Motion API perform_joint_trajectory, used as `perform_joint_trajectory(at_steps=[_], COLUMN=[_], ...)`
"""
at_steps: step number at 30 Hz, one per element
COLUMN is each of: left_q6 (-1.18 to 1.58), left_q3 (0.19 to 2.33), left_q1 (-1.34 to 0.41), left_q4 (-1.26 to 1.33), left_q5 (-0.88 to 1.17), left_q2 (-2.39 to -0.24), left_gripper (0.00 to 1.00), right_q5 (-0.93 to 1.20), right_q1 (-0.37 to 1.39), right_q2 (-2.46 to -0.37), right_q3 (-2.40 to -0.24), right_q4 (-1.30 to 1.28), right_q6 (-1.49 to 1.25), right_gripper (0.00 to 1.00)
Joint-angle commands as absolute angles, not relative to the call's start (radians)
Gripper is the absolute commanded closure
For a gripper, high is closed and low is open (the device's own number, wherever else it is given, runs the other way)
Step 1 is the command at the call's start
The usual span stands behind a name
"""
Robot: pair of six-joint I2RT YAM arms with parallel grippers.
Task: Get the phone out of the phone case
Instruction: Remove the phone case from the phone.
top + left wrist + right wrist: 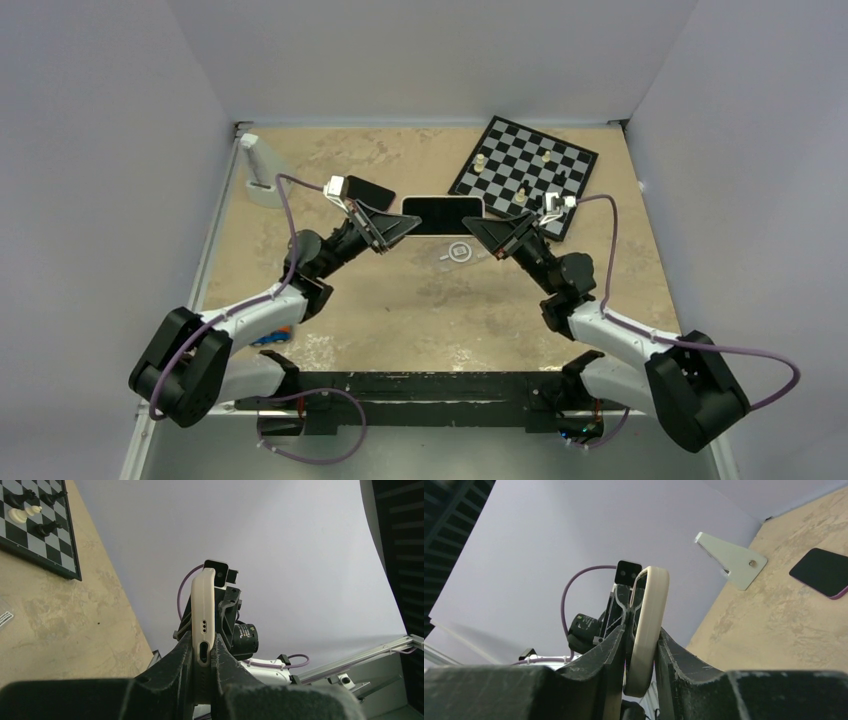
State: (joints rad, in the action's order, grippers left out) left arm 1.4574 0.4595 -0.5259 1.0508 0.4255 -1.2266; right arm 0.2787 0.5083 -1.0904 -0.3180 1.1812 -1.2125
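Observation:
The phone (441, 214) faces up with its black screen, held level above the table between both grippers. The whitish phone case (443, 199) shows as a pale rim around it. My left gripper (398, 228) is shut on the case's left end. In the left wrist view (202, 650) the case's end (205, 615), with a port slot and small holes, stands between the fingers. My right gripper (478, 228) is closing on the right end. In the right wrist view (642, 635) the rounded case edge (649, 610) stands between the fingers.
A second black phone (370, 190) lies on the table behind the left gripper and shows in the right wrist view (821, 571). A white stand (262, 170) is at the back left. A chessboard (525, 175) with pieces is at the back right. A small round mark (458, 253) lies below the phone.

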Motion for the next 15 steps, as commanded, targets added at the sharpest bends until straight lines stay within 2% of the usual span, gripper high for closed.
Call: perform_joint_trajectory(at_steps=[1, 5, 7, 8, 9, 11, 12, 15], left_q6=[1.469, 1.457, 1.454, 1.452, 1.449, 1.442, 1.424, 1.358], left_q3=[0.453, 0.437, 0.429, 0.429, 0.430, 0.434, 0.433, 0.402], left_q1=[-0.558, -0.586, -0.599, -0.604, -0.609, -0.612, -0.611, -0.612], left_q4=[1.203, 1.210, 1.220, 1.222, 1.220, 1.207, 1.203, 1.095], left_q5=[0.381, 0.353, 0.343, 0.343, 0.347, 0.364, 0.376, 0.375], left_q2=[-1.216, -1.209, -1.215, -1.221, -1.229, -1.245, -1.251, -1.216], left_gripper=[1.00, 1.00, 1.00, 1.00, 1.00, 1.00, 0.96, 0.67], right_q5=[0.231, 0.224, 0.224, 0.223, 0.220, 0.218, 0.216, 0.203], right_q1=[0.504, 0.504, 0.505, 0.504, 0.505, 0.504, 0.505, 0.503], right_q2=[-1.100, -1.123, -1.139, -1.145, -1.151, -1.156, -1.155, -1.135], right_q3=[-0.378, -0.397, -0.403, -0.403, -0.400, -0.393, -0.386, -0.376], right_q4=[1.301, 1.298, 1.301, 1.306, 1.306, 1.301, 1.294, 1.224], right_q6=[-1.226, -1.224, -1.223, -1.222, -1.219, -1.209, -1.200, -1.170], right_gripper=[0.70, 0.71, 0.75, 0.83, 0.97, 1.00, 1.00, 1.00])
